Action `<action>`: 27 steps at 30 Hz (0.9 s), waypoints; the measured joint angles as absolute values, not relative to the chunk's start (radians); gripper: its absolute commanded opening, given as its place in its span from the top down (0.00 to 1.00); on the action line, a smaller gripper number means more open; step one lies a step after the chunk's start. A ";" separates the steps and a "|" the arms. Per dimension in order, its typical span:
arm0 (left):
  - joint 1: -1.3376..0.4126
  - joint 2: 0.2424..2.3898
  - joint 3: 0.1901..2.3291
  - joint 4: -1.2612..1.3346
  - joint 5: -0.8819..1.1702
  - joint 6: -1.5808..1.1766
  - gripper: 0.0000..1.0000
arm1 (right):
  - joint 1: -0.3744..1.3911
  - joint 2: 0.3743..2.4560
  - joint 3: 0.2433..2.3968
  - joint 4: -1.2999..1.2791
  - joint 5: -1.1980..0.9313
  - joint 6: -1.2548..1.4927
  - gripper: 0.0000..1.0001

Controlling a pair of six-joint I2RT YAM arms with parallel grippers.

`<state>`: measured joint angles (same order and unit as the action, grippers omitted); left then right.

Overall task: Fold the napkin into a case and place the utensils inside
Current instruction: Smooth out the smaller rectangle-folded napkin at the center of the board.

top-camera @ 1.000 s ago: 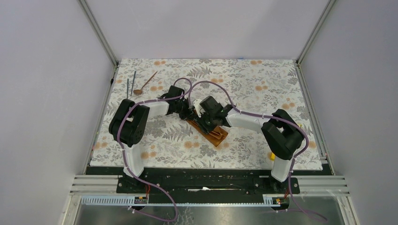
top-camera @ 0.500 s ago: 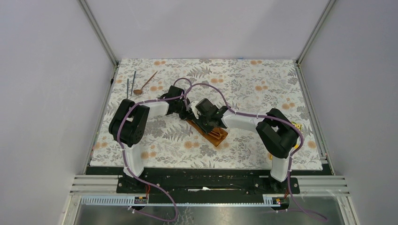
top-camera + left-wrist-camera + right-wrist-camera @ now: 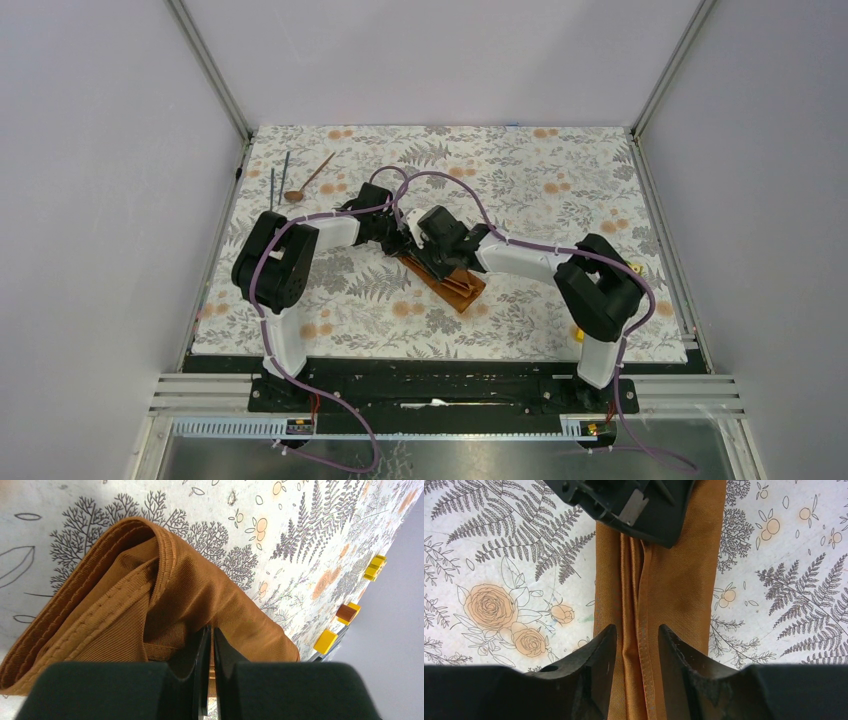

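The rust-orange napkin [image 3: 456, 284] lies on the tablecloth as a narrow folded strip, the case shape, running diagonally. My left gripper [image 3: 402, 243] is at the strip's far end, shut on a fold of the cloth [image 3: 200, 595]; its jaws stand almost together with cloth between them. My right gripper [image 3: 434, 264] is open just above the strip, its fingers [image 3: 596, 652] straddling the long folded edges [image 3: 639, 605]. The left gripper [image 3: 639, 502] shows at the top of the right wrist view. The copper-brown spoon [image 3: 309, 178] and two thin dark rods [image 3: 279, 176] lie at the far left.
The floral tablecloth [image 3: 520, 170] covers the table. Small yellow blocks [image 3: 326, 641] and a brown one [image 3: 346, 613] sit near the right edge, behind the right arm [image 3: 600, 285]. Metal frame posts and grey walls surround the table. Purple cables loop over both arms.
My right gripper has shifted slightly left and back along the strip and its elbow has swayed. The left gripper keeps its hold on the cloth. The utensils have not moved.
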<state>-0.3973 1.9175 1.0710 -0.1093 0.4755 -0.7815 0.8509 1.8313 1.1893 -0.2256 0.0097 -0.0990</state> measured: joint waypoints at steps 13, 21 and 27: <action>-0.397 1.917 1.071 -0.110 0.476 -0.782 0.88 | 0.851 1.899 1.198 -0.226 0.015 -0.100 0.64; -0.395 1.892 1.071 -0.156 0.471 -0.768 0.71 | 0.851 1.900 1.203 -0.224 0.019 -0.096 0.91; -0.382 1.767 1.048 -0.241 0.447 -0.741 0.69 | 0.851 1.900 1.203 -0.222 0.019 -0.089 1.00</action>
<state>-0.3820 1.7668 1.0485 -0.2405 0.4465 -0.7410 0.8509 1.8999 1.2034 -0.2222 0.0193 -0.0891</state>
